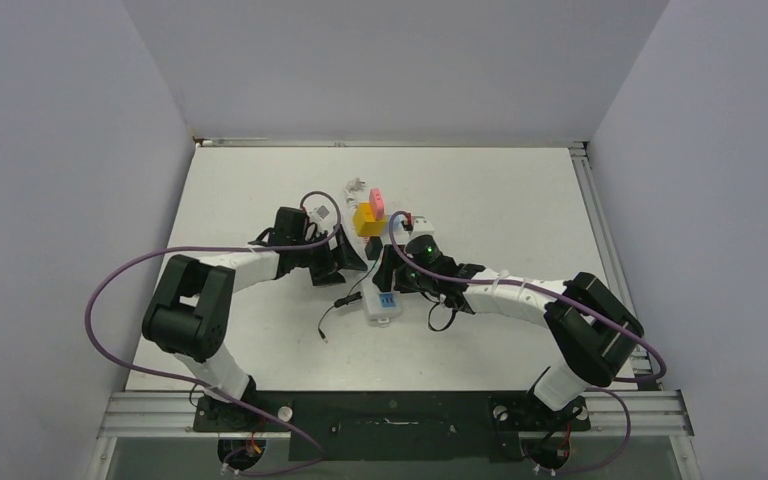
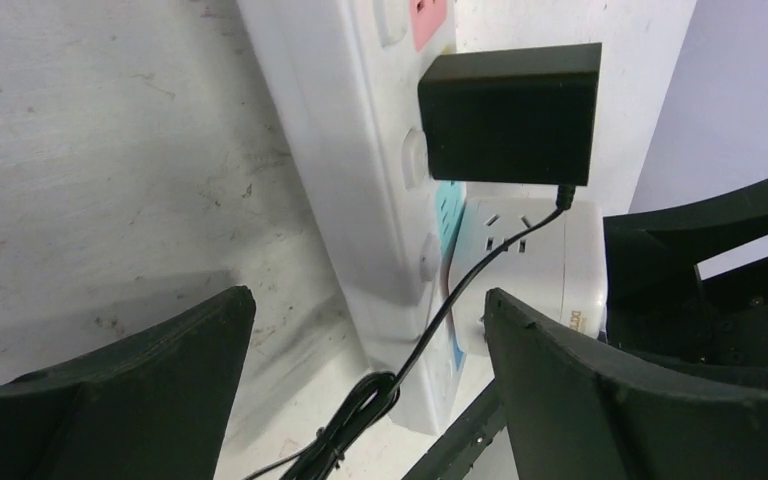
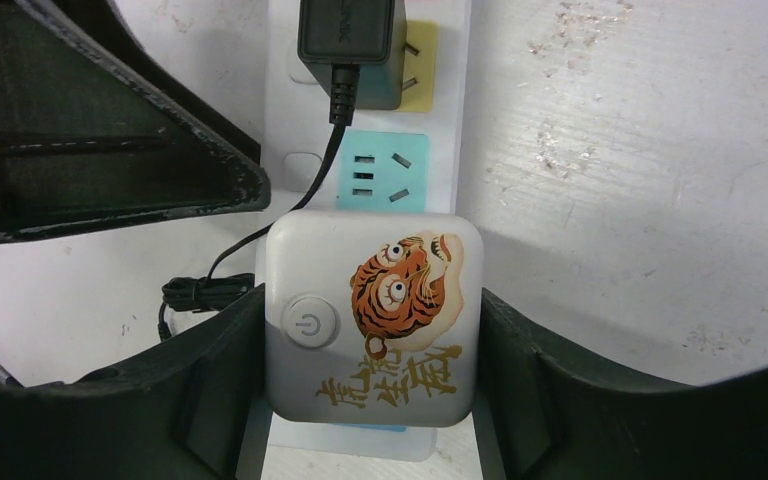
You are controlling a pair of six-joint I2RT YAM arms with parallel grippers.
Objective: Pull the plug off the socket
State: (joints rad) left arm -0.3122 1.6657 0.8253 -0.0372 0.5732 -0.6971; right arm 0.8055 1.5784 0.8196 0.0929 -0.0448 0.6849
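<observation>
The socket, a long white power strip [image 1: 371, 303], lies slantwise mid-table and also shows in the right wrist view [image 3: 450, 120]. A white square plug [image 3: 372, 320] with a tiger picture and a power button sits at the strip's end. My right gripper [image 3: 372, 300] is shut on this plug, one finger pressed to each side. The plug also shows in the left wrist view [image 2: 530, 260]. A black adapter [image 2: 510, 110] with a thin black cord [image 2: 430, 340] is plugged in beside it. My left gripper [image 2: 367, 300] is open, its fingers astride the strip and apart from it.
A yellow block [image 1: 367, 221] and a pink block [image 1: 377, 203] stand at the strip's far end. The adapter's bundled black cord [image 1: 335, 308] trails on the table left of the strip. Grey walls enclose the table on three sides.
</observation>
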